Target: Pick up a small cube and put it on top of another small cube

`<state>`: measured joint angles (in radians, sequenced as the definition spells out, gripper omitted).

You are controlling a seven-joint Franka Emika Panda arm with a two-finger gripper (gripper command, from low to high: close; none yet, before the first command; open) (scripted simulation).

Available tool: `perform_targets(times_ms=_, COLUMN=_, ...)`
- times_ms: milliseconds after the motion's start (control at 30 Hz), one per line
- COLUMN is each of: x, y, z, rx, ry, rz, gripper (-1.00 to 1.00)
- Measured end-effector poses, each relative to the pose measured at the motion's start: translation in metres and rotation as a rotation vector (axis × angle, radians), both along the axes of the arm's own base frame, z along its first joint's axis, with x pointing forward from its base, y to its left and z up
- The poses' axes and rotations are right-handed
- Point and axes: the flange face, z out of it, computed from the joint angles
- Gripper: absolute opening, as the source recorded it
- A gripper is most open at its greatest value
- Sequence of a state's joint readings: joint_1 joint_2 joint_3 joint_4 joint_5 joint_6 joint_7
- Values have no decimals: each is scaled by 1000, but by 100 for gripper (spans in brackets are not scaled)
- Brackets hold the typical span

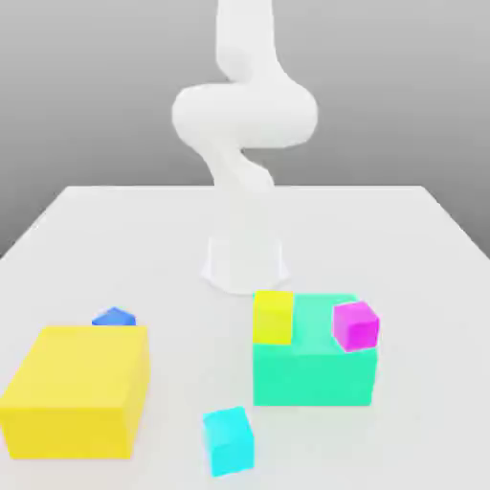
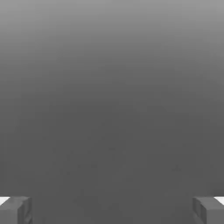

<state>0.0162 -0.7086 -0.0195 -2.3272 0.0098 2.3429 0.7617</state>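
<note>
While the arm (image 1: 239,144) rises from its base at the middle of the white bench (image 1: 115,239), the small cyan cube (image 1: 229,440) sits alone near the bench's front edge, in open room between the big yellow block (image 1: 77,392) and the big teal-green block (image 1: 316,368). It touches neither of them, and bare bench surrounds it on all sides. The small yellow cube (image 1: 273,317) stands on the teal-green block's top, at that block's corner toward the exterior view's left. A small magenta cube (image 1: 356,325) rests on the opposite corner of that top, apart from the yellow one. A small darker blue cube (image 1: 114,317) peeks from behind the big yellow block's far edge. In the hand view, the end effector (image 2: 112,210) is spread wide, its two fingertips (image 2: 15,210) at opposite corners, nothing between them, only plain grey ahead.
</note>
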Motion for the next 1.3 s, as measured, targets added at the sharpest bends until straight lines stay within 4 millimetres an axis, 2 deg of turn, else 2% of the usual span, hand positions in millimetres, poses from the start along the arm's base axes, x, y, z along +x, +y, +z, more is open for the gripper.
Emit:
perform_targets(times_ms=100, x=37, y=-3, z=-57, rx=-6, ry=94, rz=36, gripper=0)
perform_targets(times_ms=200, x=65, y=-5, z=-114, rx=-14, ry=184, rz=69, gripper=0)
perform_targets(times_ms=300, x=84, y=-6, z=-174, rx=-23, ry=273, rz=100, gripper=0)
perform_targets(times_ms=400, x=95, y=-7, z=-236, rx=-35, ry=361, rz=130, gripper=0)
perform_targets(times_ms=567, x=96, y=-9, z=-337, rx=-61, ry=508, rz=178, gripper=0)
perform_targets(times_ms=800, x=66, y=-17, z=-465, rx=-107, ry=702, rz=236, gripper=0)
perform_targets(times_ms=967, x=62, y=-18, z=-526, rx=-112, ry=717, rz=242, gripper=0)
perform_targets(times_ms=1000, x=61, y=-18, z=-533, rx=-111, ry=718, rz=242, gripper=-100)
perform_targets(times_ms=1200, x=61, y=-18, z=-536, rx=-111, ry=719, rz=242, gripper=-100)
perform_targets(times_ms=1300, x=62, y=-18, z=-514, rx=-113, ry=718, rz=243, gripper=-100)
